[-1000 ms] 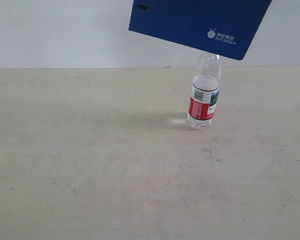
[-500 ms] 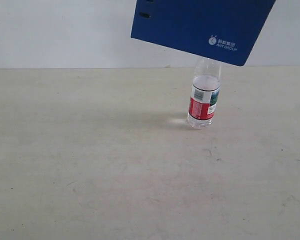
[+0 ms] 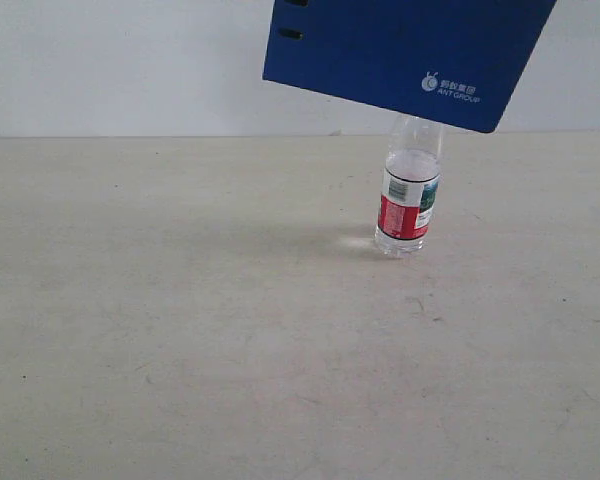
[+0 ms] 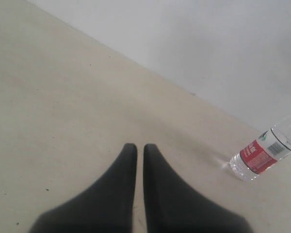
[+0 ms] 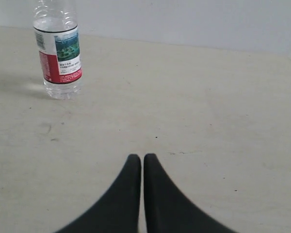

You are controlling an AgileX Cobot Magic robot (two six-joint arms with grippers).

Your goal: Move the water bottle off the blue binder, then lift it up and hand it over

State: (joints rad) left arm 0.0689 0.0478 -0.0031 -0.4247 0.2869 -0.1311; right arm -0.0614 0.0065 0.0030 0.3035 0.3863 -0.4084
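Standing upright on the tabletop (image 3: 180, 350), the water bottle (image 3: 408, 205) has its top covered in the exterior view by the blue binder (image 3: 405, 55), which is tilted, off the tabletop. My left fingers (image 4: 126, 167) and my right fingers (image 5: 131, 174) are pressed together, empty, well apart from the bottle.

A: What sort of place is this?
B: A plain work room, lab-like by the look. A wide beige table (image 3: 180, 350), scuffed and stained, runs back to a blank white wall (image 3: 110, 60).
A: What else points that way?
B: A blue binder (image 3: 380, 45) with a white company logo (image 3: 450, 87), an office thing, and a bottle (image 3: 410, 205) standing on the table. Lab or office, I cannot tell which.
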